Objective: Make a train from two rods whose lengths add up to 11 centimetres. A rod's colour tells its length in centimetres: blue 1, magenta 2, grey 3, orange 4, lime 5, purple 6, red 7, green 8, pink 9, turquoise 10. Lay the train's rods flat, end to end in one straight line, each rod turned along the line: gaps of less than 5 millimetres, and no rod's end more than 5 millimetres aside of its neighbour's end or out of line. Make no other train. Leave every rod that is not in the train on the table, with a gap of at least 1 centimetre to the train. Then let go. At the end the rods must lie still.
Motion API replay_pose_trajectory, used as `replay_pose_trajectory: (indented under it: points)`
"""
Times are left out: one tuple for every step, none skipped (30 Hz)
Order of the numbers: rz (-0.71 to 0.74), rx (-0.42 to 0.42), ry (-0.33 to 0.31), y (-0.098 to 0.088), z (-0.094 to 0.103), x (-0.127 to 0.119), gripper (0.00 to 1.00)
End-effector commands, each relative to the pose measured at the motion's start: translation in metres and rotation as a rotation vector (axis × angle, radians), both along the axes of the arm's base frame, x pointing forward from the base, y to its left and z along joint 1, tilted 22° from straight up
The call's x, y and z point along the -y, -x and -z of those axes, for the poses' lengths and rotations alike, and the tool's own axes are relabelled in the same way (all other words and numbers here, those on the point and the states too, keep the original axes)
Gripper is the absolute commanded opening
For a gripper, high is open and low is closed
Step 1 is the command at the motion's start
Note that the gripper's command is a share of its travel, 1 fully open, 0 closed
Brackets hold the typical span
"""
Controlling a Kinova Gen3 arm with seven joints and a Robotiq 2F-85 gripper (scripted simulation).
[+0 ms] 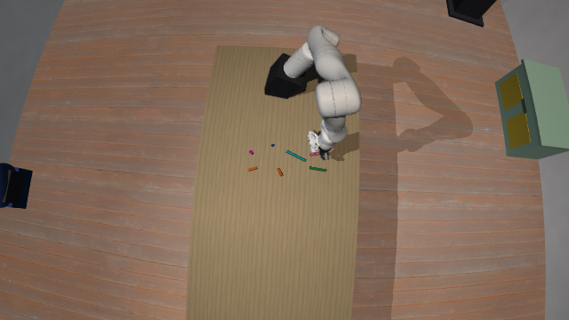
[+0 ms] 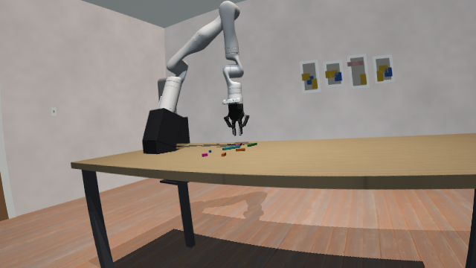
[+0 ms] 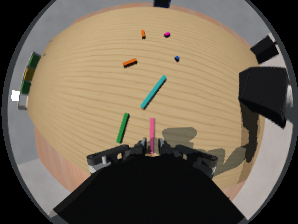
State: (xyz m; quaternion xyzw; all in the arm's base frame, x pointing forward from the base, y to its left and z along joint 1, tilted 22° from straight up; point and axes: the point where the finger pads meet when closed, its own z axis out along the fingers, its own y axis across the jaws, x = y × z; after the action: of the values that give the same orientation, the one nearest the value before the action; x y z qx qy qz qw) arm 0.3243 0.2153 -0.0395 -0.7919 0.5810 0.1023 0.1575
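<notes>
Hovering nearly closed, gripper (image 2: 236,131) gripping nothing, above pink rod (image 3: 152,133); no train forming yet; every rod lying apart.

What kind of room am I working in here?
Probably a plain indoor room set up for tabletop tasks: a long wooden table on a plank floor, four framed pictures on a bare wall, a green cabinet off to one side. Small coloured rods lie under the arm.

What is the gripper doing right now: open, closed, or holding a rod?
Gripper: nearly shut, holding nothing; it hangs above the wooden table, over the thin pink rod, which lies flat on it.
</notes>
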Motion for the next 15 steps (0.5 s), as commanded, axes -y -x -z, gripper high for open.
replay_pose_trajectory:
  points:
    - [0.015,-0.004,0.002,-0.002,0.008,0.001,0.24]
    - [0.015,-0.004,0.002,-0.002,0.008,0.001,0.24]
    - [0.015,-0.004,0.002,-0.002,0.008,0.001,0.24]
    - [0.015,-0.006,0.003,-0.001,0.009,0.001,0.24]
    - [0.015,-0.006,0.002,-0.001,0.011,0.0,0.24]
    - [0.015,-0.005,0.002,-0.002,0.012,-0.001,0.24]
    - [0.015,-0.004,0.002,-0.002,0.014,-0.002,0.24]
    - [0.015,-0.005,0.002,-0.002,0.015,-0.002,0.24]
    - [0.015,-0.005,0.002,-0.002,0.017,-0.003,0.24]
    - [0.015,-0.005,0.002,-0.002,0.018,-0.003,0.24]
    - [0.015,-0.005,0.002,-0.002,0.02,-0.004,0.24]
    - [0.015,-0.005,0.002,-0.002,0.021,-0.005,0.24]
    - [0.015,-0.005,0.002,-0.002,0.022,-0.005,0.24]
    - [0.015,-0.006,0.002,-0.001,0.024,-0.006,0.24]
    - [0.015,-0.006,0.002,-0.001,0.025,-0.006,0.24]
